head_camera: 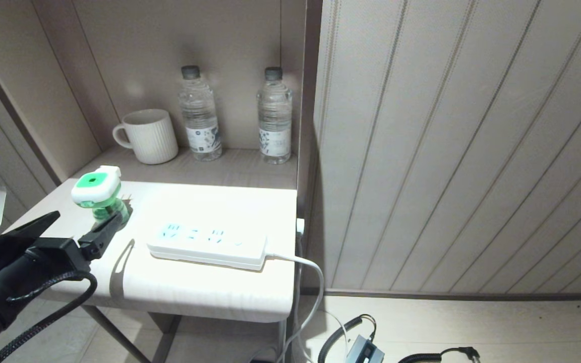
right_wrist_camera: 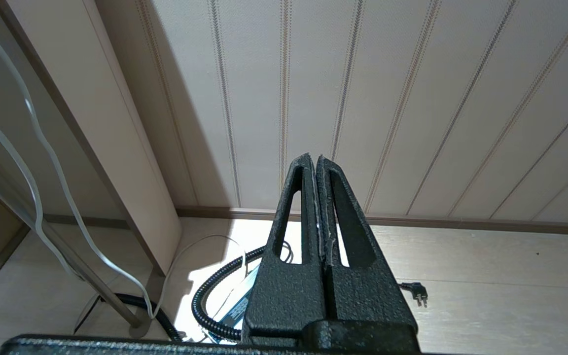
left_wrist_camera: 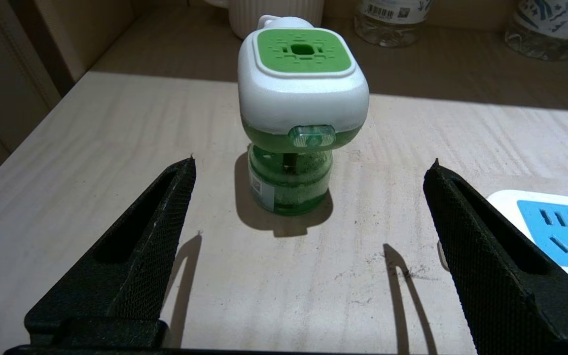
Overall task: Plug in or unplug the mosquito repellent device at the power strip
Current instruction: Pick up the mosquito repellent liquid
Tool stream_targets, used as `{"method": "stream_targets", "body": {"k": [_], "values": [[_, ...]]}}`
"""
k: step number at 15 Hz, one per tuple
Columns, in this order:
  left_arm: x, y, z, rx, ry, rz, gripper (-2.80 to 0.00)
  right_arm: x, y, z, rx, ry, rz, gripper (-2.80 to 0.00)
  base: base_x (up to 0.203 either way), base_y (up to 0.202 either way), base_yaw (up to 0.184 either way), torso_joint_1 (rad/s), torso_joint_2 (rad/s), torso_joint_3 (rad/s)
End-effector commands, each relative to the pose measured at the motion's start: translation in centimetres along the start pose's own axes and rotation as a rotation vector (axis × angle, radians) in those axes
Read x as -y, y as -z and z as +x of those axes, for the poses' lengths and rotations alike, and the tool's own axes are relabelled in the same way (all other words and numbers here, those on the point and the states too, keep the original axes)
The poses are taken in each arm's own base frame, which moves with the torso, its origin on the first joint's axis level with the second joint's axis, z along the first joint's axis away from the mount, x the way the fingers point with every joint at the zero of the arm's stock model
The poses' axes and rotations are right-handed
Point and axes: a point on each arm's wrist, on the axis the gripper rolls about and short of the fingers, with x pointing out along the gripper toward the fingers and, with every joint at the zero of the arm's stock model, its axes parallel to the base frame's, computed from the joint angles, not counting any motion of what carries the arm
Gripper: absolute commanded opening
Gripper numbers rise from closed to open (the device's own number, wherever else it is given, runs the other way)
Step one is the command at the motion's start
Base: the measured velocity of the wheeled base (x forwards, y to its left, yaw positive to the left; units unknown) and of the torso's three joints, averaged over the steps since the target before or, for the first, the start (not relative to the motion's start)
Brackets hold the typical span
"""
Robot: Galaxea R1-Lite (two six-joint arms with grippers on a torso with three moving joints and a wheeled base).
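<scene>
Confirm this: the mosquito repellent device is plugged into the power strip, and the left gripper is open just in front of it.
Not plugged in. The left wrist view shows the mosquito repellent device standing upright on the table, apart from the power strip. The left gripper is indeed open just in front of it.

The pale wood-grain table [head_camera: 205, 292] carries the mosquito repellent device [head_camera: 97, 194], standing upright on its green bottle just ahead of the left tool [head_camera: 86, 229]. The white power strip [head_camera: 207, 244] lies flat beside the tool's right finger, cord [head_camera: 298, 262] trailing off the right edge. Further beyond the tool stand a ribbed mug [head_camera: 148, 136] and two water bottles [head_camera: 199, 113].
</scene>
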Motion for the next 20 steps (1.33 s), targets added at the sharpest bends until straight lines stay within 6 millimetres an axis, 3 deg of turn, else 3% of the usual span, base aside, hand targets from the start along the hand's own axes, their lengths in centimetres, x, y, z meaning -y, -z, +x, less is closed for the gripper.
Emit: {"method": "stream_targets", "body": {"k": [1,20], "values": [[0.4,-0.5,0.8,0.013,0.005,-0.003,0.00,0.0,0.0,0.0,0.000,0.000,0.000,-2.80,0.000,0.000,0.000,0.000,0.00,0.000],[1.4,0.0,5.9,0.038,-0.187,-0.090,0.00,0.0,0.0,0.0,0.000,0.000,0.001,-2.80,0.000,0.000,0.000,0.000,0.00,0.000]]}}
